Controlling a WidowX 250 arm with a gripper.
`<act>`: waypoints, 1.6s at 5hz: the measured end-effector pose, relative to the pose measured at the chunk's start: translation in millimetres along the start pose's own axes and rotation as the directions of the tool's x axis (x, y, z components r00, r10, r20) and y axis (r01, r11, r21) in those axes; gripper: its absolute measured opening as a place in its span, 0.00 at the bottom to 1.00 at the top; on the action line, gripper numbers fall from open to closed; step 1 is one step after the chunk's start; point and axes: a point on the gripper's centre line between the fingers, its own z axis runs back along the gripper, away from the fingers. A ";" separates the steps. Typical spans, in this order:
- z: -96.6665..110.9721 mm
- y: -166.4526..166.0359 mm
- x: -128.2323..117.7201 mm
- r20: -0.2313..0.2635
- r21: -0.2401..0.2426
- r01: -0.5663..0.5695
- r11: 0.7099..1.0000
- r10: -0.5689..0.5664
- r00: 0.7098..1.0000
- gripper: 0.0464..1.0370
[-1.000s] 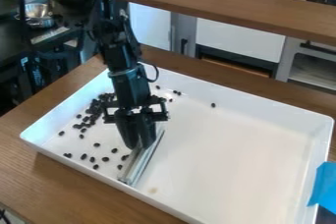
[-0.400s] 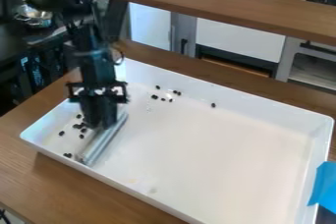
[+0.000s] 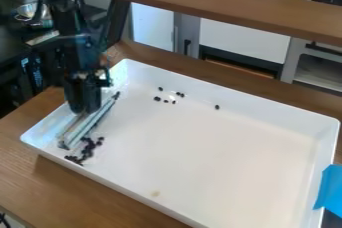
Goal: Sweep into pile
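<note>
Desk [image 3: 67, 187] of brown wood carries a white tray [image 3: 220, 162]; wooden shelf [image 3: 227, 3] spans behind it. End effector [image 3: 84, 110] grips a pale bar [image 3: 81, 129].

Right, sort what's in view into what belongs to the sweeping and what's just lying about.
For the sweeping:
- gripper
- long sweeping tool
- small dark pieces
- white tray

Just lying about:
- blue tape at the tray's edge
- metal bowl, upper left
- wooden shelf
</note>
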 end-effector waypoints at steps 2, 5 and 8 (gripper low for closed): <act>4.9 -37.8 12.5 0.046 -0.156 -0.019 0.988 0.027 0.999 0.27; -8.8 -144.9 49.4 0.109 -0.177 0.054 0.983 -0.035 0.993 0.27; -38.6 -188.8 66.0 0.108 -0.114 0.073 0.991 -0.061 0.992 0.27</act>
